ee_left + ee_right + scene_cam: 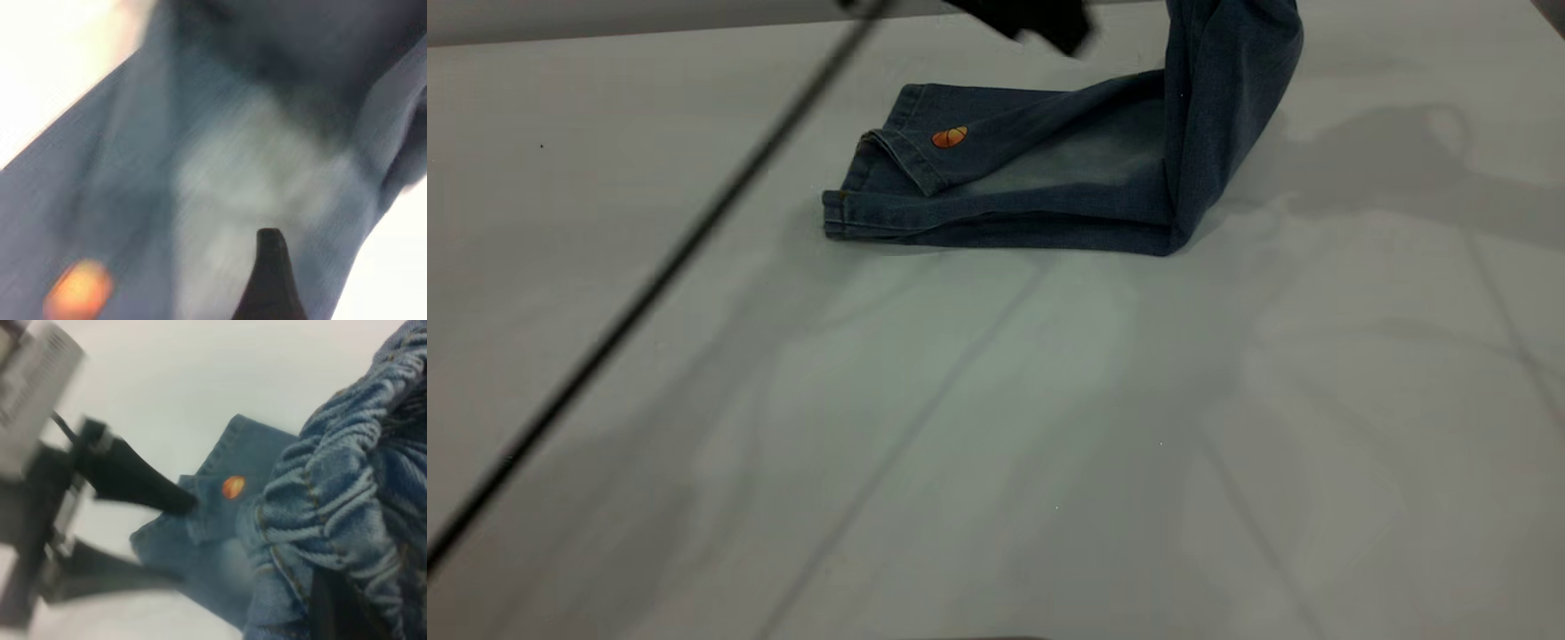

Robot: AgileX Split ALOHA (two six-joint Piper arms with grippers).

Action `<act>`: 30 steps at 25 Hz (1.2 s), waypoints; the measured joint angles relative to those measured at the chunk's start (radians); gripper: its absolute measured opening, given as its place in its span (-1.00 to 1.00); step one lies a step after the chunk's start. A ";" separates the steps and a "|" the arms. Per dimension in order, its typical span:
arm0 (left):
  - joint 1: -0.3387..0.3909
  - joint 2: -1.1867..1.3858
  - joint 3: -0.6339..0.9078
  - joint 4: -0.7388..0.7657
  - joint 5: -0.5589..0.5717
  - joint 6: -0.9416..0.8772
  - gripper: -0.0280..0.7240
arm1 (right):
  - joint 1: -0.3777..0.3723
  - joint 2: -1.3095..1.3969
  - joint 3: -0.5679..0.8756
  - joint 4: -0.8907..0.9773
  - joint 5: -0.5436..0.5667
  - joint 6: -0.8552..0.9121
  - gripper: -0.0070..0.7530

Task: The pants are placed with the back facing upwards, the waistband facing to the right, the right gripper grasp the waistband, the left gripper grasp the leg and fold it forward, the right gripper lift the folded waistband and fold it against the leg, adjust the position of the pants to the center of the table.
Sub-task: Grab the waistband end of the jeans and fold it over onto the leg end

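The pants [1049,169] lie folded lengthwise on the white table [996,444], far of centre. The leg with the orange basketball print [949,137] lies on top, its cuff turned back. At the right the cloth rises steeply and leaves the exterior view. In the right wrist view the ruffled waistband [347,473] is bunched around my right gripper's dark finger [331,610], which is shut on it. My left gripper [180,540] is open, its fingertips in the air, clear of the leg's cuff. It shows as a dark shape [1045,25] above the pants. In the left wrist view, one finger [270,280] hangs over the denim.
A blurred dark cable [649,293] crosses the left of the exterior view diagonally, close to the camera. Bare white table extends in front of the pants and to both sides.
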 joint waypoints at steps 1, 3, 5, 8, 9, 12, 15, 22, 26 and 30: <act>0.017 -0.007 0.000 0.067 0.024 -0.044 0.44 | 0.000 0.000 0.000 0.004 0.006 0.000 -0.71; 0.045 -0.003 0.000 0.189 0.056 -0.133 0.44 | 0.004 0.000 0.000 0.016 0.014 0.000 -0.71; 0.061 0.016 0.000 0.283 0.071 -0.204 0.44 | 0.015 0.000 0.000 0.023 0.018 -0.003 -0.71; 0.064 0.056 0.000 0.363 0.068 -0.273 0.44 | 0.041 0.000 0.000 0.039 0.021 -0.017 -0.71; 0.064 0.072 0.000 0.370 0.063 -0.287 0.44 | 0.051 0.000 0.000 0.045 0.023 -0.020 -0.71; 0.064 0.116 0.000 0.372 0.055 -0.307 0.44 | 0.084 -0.001 0.000 0.061 0.023 -0.024 -0.71; 0.064 0.156 0.000 0.373 0.045 -0.310 0.44 | 0.119 -0.001 0.000 0.097 0.023 -0.044 -0.71; 0.055 0.175 -0.001 0.380 0.036 -0.311 0.44 | 0.198 -0.001 0.000 0.209 0.005 -0.123 -0.71; 0.006 0.176 -0.001 0.392 0.017 -0.311 0.44 | 0.233 -0.001 0.000 0.268 -0.017 -0.165 -0.71; -0.057 0.179 -0.002 0.390 0.004 -0.312 0.44 | 0.245 -0.001 0.000 0.312 -0.052 -0.192 -0.71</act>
